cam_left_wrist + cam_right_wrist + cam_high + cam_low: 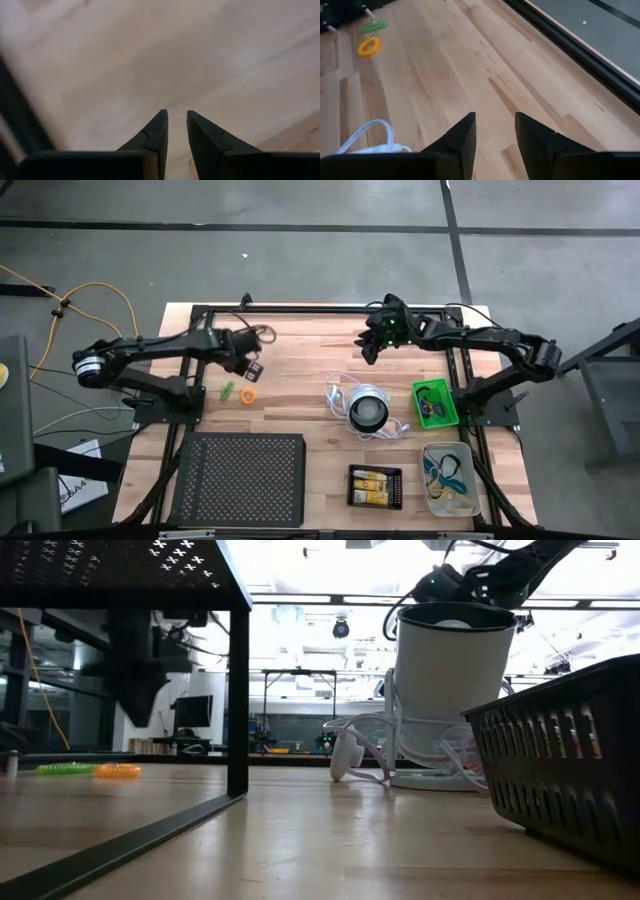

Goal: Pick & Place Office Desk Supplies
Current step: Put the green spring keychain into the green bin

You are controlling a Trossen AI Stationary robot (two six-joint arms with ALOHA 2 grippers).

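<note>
Two small coiled loops, green [228, 390] and orange [248, 395], lying just apart

both arms are dark, nearly black, built of slim jointed segments with rounder housings at the joints, and the left arm [150, 355] carries a pale ring at its outer joint while the right arm [480, 340] shows small green lights near its wrist. the left gripper [177, 120] ends in two black, wedge-shaped fingers that taper to blunt tips, each with a stepped notch along its face. the right gripper [495, 122] has the same matte black tapered fingers, rising from a flat dark block.
</note>
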